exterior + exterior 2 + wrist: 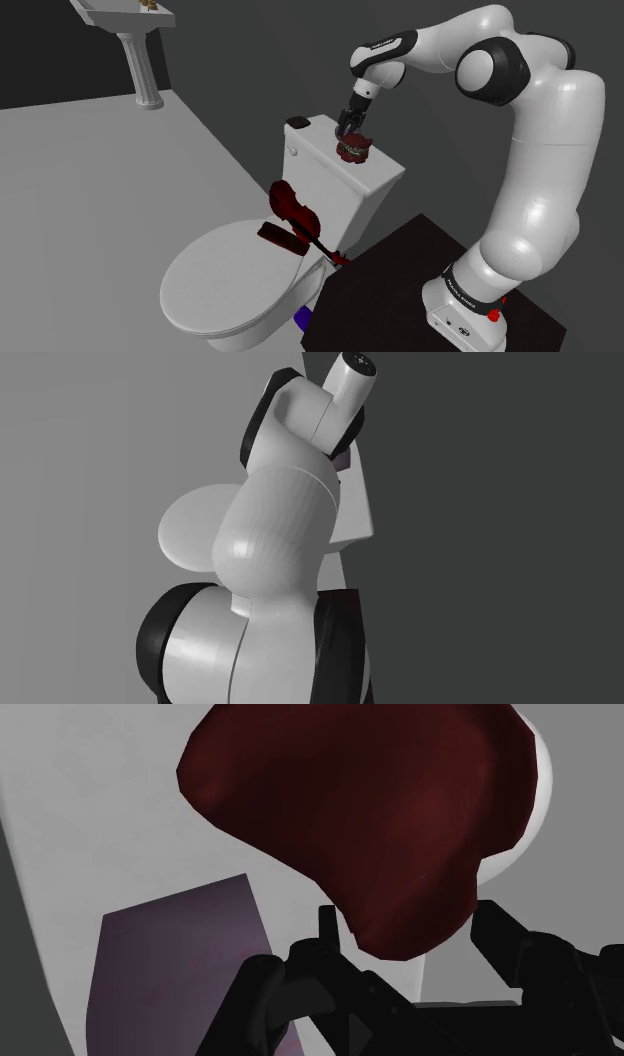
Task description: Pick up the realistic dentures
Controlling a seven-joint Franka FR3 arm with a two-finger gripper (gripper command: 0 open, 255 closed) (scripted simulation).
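grip: my gripper [345, 128] [410, 919] released, straddling the dentures [353, 152] [370, 814] | dentures: dark red, mid-lid on the toilet tank lid [318, 142] | lid's corner, shoulder view's left: small black object [297, 122] | closed toilet cover [215, 285]: dark red violin [292, 208]

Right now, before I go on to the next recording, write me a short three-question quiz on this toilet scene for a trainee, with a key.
1. True or false: the dentures rest on the closed toilet lid.
2. Which dark red thing lies between that lid and the tank? A violin, B boot, C kettle.
3. Fill in: in the shoulder view, the gripper is poised directly over the ____.

Key
1. False: they sit on top of the tank.
2. A, the violin.
3. dentures
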